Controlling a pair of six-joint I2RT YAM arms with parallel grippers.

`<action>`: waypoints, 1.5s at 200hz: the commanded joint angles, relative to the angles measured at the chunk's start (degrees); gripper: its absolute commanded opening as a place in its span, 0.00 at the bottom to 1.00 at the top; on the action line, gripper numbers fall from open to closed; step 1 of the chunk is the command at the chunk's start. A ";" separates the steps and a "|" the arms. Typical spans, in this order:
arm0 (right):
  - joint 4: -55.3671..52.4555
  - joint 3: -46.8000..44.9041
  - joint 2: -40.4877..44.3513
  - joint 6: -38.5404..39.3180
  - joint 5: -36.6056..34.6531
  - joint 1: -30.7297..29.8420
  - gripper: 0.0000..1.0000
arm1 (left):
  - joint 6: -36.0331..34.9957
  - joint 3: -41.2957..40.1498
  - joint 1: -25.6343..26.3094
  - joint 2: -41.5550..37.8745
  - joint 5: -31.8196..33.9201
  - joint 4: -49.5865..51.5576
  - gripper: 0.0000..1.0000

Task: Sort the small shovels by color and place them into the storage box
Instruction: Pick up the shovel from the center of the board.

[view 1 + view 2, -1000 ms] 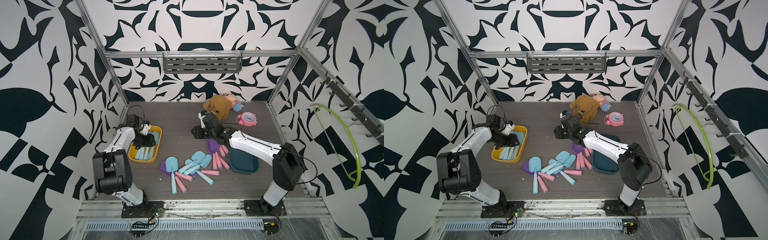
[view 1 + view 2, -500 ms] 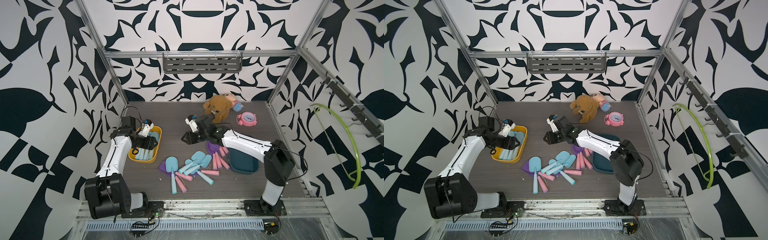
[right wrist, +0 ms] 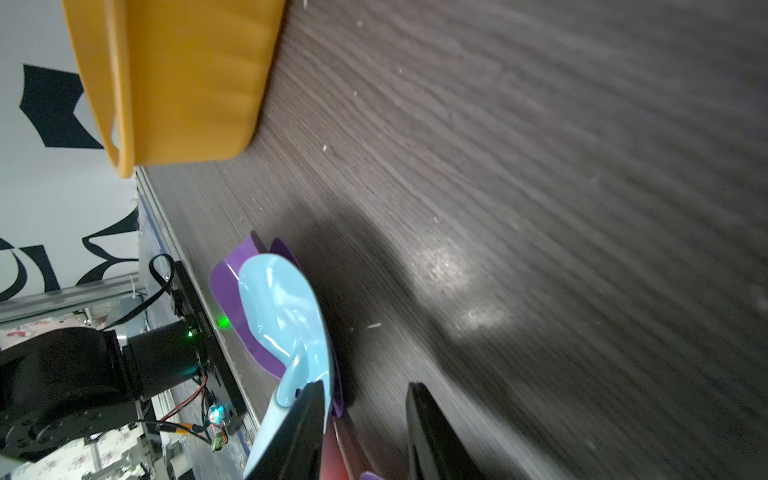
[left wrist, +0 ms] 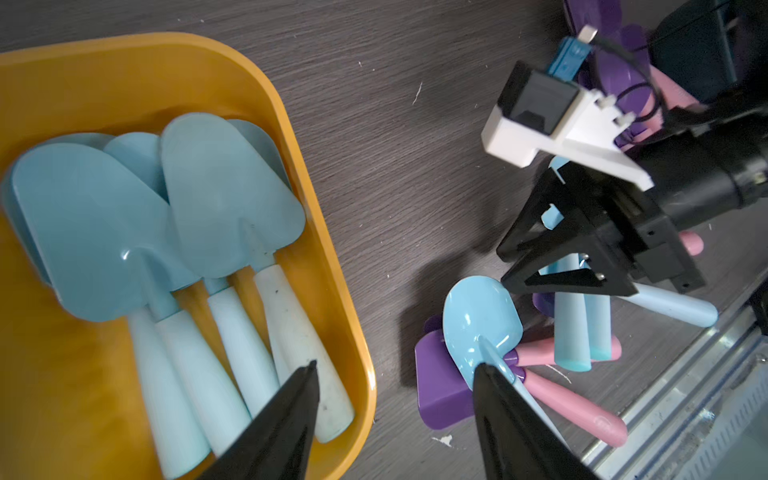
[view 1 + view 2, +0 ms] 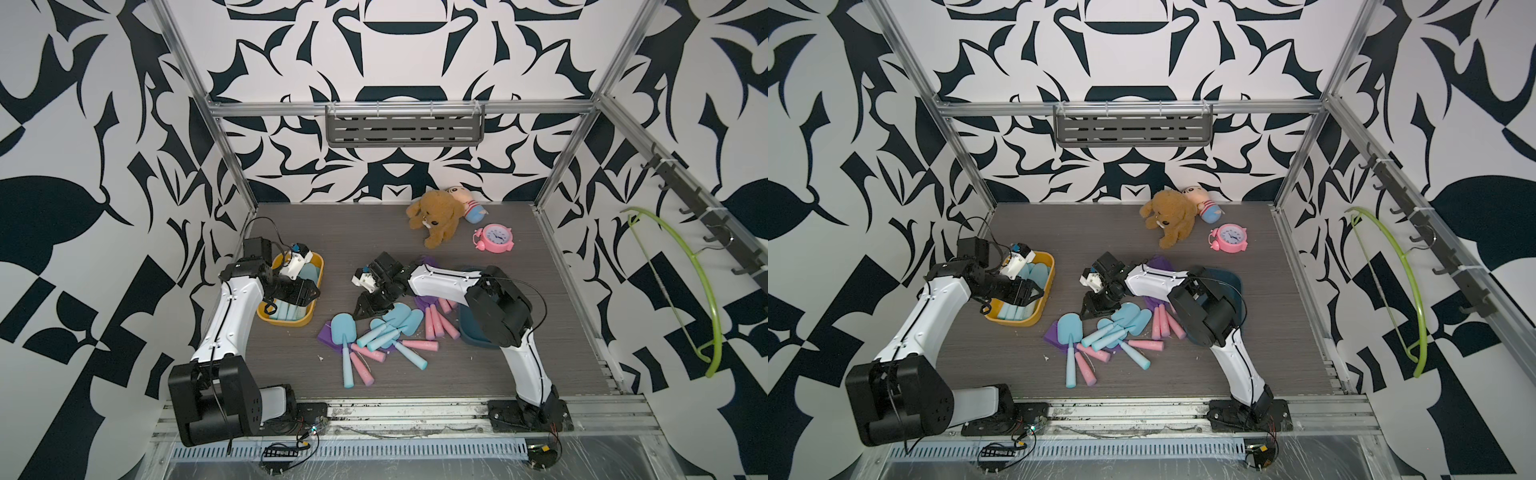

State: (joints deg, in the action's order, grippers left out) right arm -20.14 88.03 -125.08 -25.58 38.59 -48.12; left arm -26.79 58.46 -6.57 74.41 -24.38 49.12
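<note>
Left gripper [image 4: 395, 368]: spread wide, empty, over the yellow box [image 4: 124, 62] holding blue shovels [image 4: 95, 232].
Right gripper [image 3: 366, 385]: jaws apart, empty, at the edge of the loose shovels [image 5: 374, 336].
My plan: straddle the nearest blue shovel [image 3: 282, 316] at its blade, clear of the pink ones.

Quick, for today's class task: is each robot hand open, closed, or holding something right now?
Left hand: open, holding nothing.
Right hand: open, holding nothing.

Bright, even light — right-wrist blur
</note>
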 commanded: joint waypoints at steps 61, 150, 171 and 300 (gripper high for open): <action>4.64 3.02 -1.00 0.50 8.04 -0.74 0.25 | -0.76 -1.12 0.02 -0.94 -2.56 1.85 0.65; 9.04 -1.18 8.59 -0.52 4.59 -0.25 0.00 | -0.37 0.25 0.06 -0.98 -4.48 2.99 0.64; 12.10 -3.99 13.13 -2.01 1.68 0.62 0.00 | 0.45 2.04 0.11 -0.35 -6.17 3.84 0.64; 8.21 -8.37 27.83 -18.03 -37.85 4.60 0.00 | 11.75 15.62 24.14 9.16 10.43 4.15 0.65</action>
State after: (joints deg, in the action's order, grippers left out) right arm -12.12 78.28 -99.37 -40.05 6.48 -43.00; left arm -18.50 72.01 14.37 80.88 -20.21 53.56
